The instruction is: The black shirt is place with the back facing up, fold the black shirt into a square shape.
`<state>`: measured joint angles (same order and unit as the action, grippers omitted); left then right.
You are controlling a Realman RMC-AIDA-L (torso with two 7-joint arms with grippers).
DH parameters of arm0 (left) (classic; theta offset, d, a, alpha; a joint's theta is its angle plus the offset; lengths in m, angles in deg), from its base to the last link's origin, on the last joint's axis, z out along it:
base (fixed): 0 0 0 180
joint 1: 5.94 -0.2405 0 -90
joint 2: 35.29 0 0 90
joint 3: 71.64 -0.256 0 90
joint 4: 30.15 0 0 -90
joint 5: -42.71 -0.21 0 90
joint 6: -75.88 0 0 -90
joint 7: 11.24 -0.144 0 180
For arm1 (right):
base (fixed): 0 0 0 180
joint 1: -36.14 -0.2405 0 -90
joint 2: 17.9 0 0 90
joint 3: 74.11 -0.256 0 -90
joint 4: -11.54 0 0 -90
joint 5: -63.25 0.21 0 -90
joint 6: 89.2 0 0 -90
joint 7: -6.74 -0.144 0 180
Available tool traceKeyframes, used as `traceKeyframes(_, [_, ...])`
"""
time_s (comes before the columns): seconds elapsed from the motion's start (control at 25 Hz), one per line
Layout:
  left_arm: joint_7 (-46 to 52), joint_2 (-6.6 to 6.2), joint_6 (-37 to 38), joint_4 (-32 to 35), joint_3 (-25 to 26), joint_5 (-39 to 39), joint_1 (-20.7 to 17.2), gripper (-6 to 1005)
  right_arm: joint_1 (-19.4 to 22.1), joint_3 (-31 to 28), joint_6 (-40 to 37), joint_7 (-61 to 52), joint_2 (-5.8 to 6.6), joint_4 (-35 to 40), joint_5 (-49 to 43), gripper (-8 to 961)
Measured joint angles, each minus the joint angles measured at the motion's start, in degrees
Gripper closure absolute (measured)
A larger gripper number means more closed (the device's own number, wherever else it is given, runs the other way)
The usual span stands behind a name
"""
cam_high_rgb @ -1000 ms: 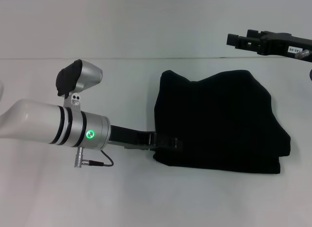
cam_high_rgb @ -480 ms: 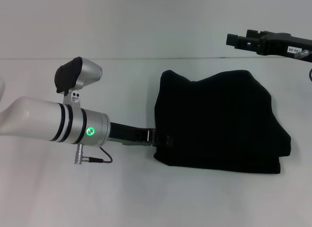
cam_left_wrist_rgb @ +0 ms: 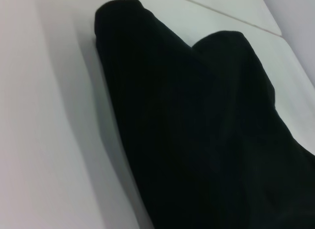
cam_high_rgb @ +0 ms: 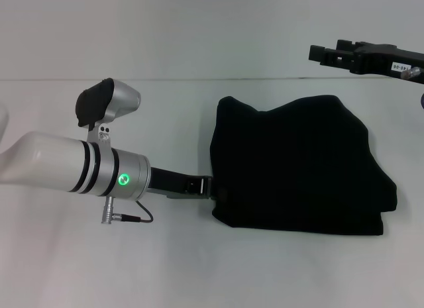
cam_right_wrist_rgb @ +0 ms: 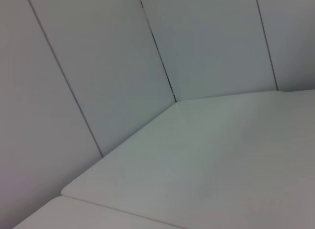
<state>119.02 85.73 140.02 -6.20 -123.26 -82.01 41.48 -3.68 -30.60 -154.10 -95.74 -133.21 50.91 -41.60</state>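
**Left gripper at the shirt's edge**

While I watch the head view, the shirt (cam_high_rgb: pixel 298 165) lies folded in a thick bundle on the table (cam_high_rgb: pixel 199 268), right of centre. My left gripper (cam_high_rgb: pixel 211 188) sits low at its left edge, tips lost against the black cloth, so I can't tell its state. The right gripper (cam_high_rgb: pixel 319 54) hangs up high by the far right, well clear; that one is open.

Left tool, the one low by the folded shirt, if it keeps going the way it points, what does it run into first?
The left tool points at the folded black fabric shirt and its tip is already at the near edge, so it would likely push straight into that fabric. Whether it is touching yet is unclear.
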Motion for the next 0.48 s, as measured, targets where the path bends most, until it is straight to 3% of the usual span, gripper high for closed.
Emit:
traceKeyframes(0.24, [0.1,-0.17,2.2,0.6,0.4,0.1,-1.2,996,0.1,0.0,0.1,0.0,0.07,0.0,0.0,200])
traceKeyframes(0.48, [0.1,-0.04,4.9,4.6,0.5,0.3,-3.9,1001,0.2,0.0,0.1,-0.1,-0.04,0.0,0.0,207])
